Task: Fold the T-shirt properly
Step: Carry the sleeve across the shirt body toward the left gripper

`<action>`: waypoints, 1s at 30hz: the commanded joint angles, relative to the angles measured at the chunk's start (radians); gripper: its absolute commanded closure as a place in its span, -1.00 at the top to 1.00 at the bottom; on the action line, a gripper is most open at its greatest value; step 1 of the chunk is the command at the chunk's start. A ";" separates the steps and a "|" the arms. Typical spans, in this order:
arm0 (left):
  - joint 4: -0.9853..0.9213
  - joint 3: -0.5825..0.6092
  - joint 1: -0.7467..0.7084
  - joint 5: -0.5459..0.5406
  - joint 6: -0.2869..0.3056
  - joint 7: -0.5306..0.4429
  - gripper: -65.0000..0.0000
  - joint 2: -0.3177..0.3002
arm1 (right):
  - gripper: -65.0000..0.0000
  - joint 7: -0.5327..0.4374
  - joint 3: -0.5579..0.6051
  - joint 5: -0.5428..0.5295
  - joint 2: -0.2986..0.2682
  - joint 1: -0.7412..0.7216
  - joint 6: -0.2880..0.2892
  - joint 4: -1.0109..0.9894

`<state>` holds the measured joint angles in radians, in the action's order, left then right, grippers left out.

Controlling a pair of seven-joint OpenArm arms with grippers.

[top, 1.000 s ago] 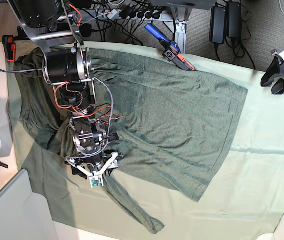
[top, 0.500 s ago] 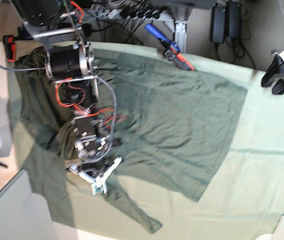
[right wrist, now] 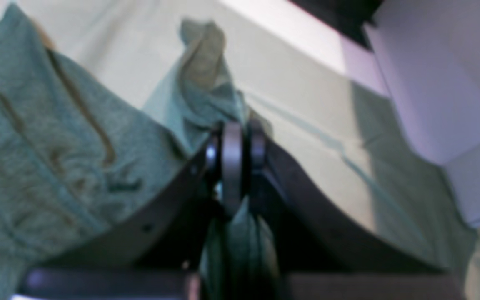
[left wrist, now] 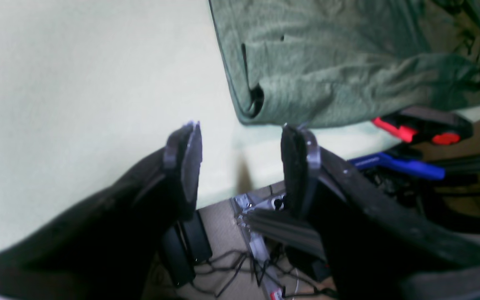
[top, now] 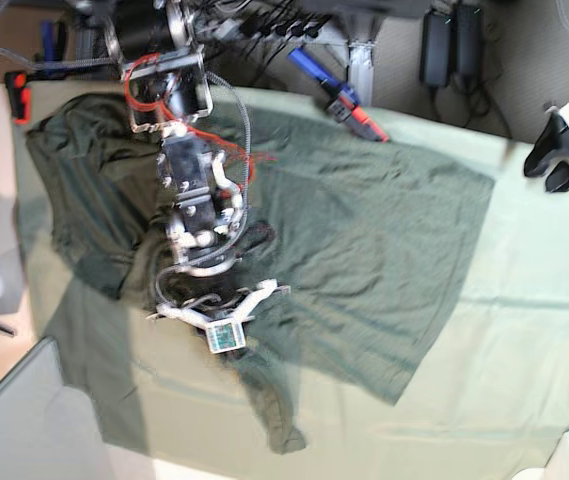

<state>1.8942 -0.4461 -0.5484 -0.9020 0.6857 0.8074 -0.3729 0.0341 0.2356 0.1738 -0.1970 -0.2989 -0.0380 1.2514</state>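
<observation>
Over on the left of the table, the right gripper (top: 226, 340) has its jaws pinched together on a bunch of the T-shirt (top: 364, 250), near the sleeve that trails toward the near edge. The right wrist view confirms it: dark green knit squeezed between the closed fingertips (right wrist: 232, 154), more fabric hanging under them (blurred, so how many layers are caught is hard to say). The shirt itself lies spread across the middle of the pale table cloth (top: 524, 350), rumpled and heaped at its left end, flat out to the hem at the right.

This looks like the sleeve fold getting under way. To do it well, the pinched cloth should rise only enough to clear the body, then travel right across the shirt, so the sleeve lays over flat rather than dragging the whole garment. The heap under the arm at the left is the risk; pull too hard and it bunches further.

Moving right: the far edge carries a blue-and-red clamp (top: 339, 95), touching the shirt's far hem line or just beside it, I cannot tell which.

At the far right, the left gripper (left wrist: 240, 162) hangs well clear, jaws apart with nothing between them, looking down at the shirt's corner (left wrist: 248, 112). Pinning that corner would steady the fold.
</observation>
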 commanded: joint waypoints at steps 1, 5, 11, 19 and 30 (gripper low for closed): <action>0.017 -0.006 0.002 -0.021 0.012 -0.022 0.03 -0.013 | -1.00 -0.025 -0.006 0.002 -0.015 0.008 -0.008 0.050; 0.017 -0.006 0.002 -0.023 0.012 -0.022 0.03 -0.013 | -1.00 -0.022 -0.006 0.002 -0.060 0.118 -0.009 0.178; 0.017 -0.006 0.013 -0.069 0.012 -0.021 0.09 -0.010 | -1.00 -0.021 -0.006 0.002 -0.106 0.253 -0.011 0.282; 0.017 -0.006 0.100 -0.089 0.012 -0.025 0.31 0.007 | -1.00 -0.021 -0.006 0.002 -0.116 0.375 -0.011 0.347; 0.017 -0.006 0.124 -0.066 0.012 -0.003 0.31 0.007 | 0.15 -0.022 -0.008 0.001 -0.073 0.288 -0.065 0.347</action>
<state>1.8942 -0.4461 -0.4240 -0.9501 0.6857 0.8238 -0.3546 0.0406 0.2352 0.1741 -0.2668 0.0093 -0.0849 1.5780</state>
